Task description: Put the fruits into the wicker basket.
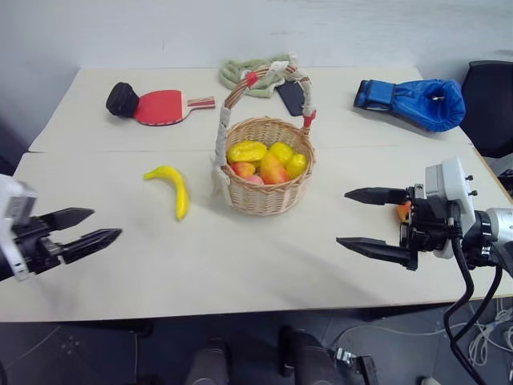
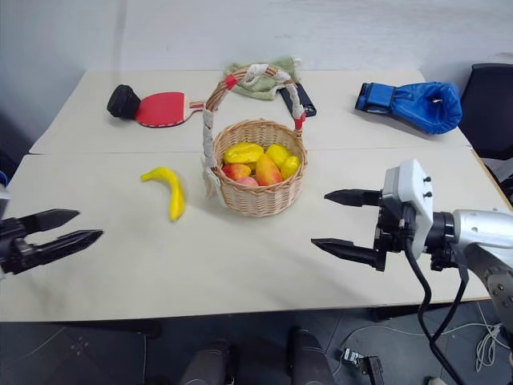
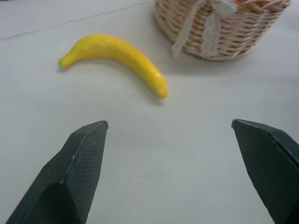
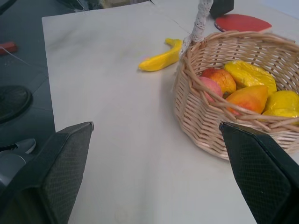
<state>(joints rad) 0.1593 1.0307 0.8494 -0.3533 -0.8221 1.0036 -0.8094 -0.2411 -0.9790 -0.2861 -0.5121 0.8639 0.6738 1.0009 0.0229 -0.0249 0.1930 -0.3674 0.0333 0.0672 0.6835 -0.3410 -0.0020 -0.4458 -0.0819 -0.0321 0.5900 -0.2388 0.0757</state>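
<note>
The wicker basket (image 1: 264,196) stands mid-table, and several yellow and orange-red fruits (image 1: 268,160) lie inside it. A yellow banana (image 1: 172,188) lies on the table just left of the basket. My left gripper (image 1: 106,223) hovers open and empty at the near left, pointing toward the banana (image 3: 117,58), well short of it. At the near right my right gripper (image 1: 343,217) stands open with nothing between its fingers, facing the basket (image 4: 205,116). A small orange thing (image 1: 403,211) peeks out behind the right gripper, mostly hidden.
At the back lie a red paddle (image 1: 164,106) with a black thing (image 1: 122,99) beside it, a green cloth (image 1: 248,72), a flat black object (image 1: 290,96) and a blue boxing glove (image 1: 417,100). A black chair (image 1: 493,104) stands at the far right.
</note>
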